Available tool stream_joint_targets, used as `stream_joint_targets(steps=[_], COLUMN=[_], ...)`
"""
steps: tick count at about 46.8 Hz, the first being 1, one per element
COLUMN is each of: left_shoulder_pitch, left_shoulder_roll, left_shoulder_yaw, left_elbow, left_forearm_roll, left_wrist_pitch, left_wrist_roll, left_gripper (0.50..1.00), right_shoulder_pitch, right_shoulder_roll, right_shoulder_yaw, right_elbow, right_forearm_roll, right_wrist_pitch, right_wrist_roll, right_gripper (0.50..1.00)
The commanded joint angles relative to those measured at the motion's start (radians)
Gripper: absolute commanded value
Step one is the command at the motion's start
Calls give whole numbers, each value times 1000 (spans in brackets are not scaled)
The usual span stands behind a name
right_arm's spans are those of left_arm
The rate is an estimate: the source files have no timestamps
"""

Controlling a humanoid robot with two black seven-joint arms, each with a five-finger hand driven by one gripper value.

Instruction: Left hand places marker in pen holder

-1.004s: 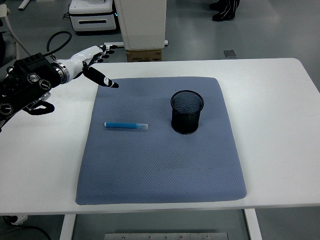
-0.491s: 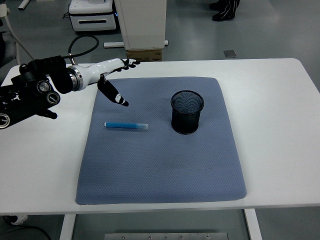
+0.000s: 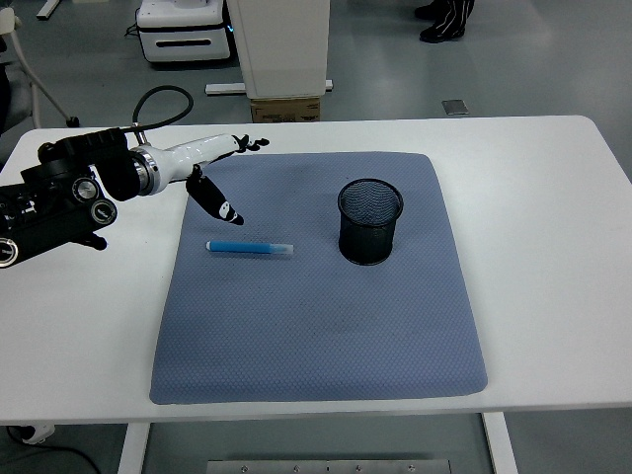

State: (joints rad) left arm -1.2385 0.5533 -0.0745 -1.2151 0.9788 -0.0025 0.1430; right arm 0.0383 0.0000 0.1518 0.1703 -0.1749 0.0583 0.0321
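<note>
White table (image 3: 553, 197): robot hand (image 3: 212, 173) hovers above marker (image 3: 250, 248).

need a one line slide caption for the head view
Open left hand hovers above the blue marker lying on a blue mat, black mesh pen holder alongside.
</note>
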Motion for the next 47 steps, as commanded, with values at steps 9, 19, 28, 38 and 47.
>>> stream_joint_targets(steps=[9, 19, 28, 38, 47], left_shoulder_pitch=[4, 7, 7, 22, 27], left_shoulder_roll=[-46, -49, -87, -118, -134], left_shoulder_yaw=[1, 21, 91, 160, 176], left_elbow=[-14, -81, -80, -80, -75], left_forearm_roll=[-2, 0, 1, 103, 103], left_wrist_pitch=[19, 32, 39, 234, 248], left_wrist_roll=[179, 187, 185, 187, 188], left_gripper=[1000, 1000, 1000, 1000, 1000], right_shoulder_pitch=[0, 0, 0, 0, 0], right_shoulder_roll=[0, 0, 0, 0, 0], right_shoulder_yaw=[0, 0, 0, 0, 0], right_elbow=[0, 0, 0, 0, 0], right_forearm_roll=[0, 0, 0, 0, 0], right_wrist_pitch=[0, 0, 0, 0, 0], right_wrist_roll=[0, 0, 0, 0, -1], right_gripper=[1000, 1000, 1000, 1000, 1000])
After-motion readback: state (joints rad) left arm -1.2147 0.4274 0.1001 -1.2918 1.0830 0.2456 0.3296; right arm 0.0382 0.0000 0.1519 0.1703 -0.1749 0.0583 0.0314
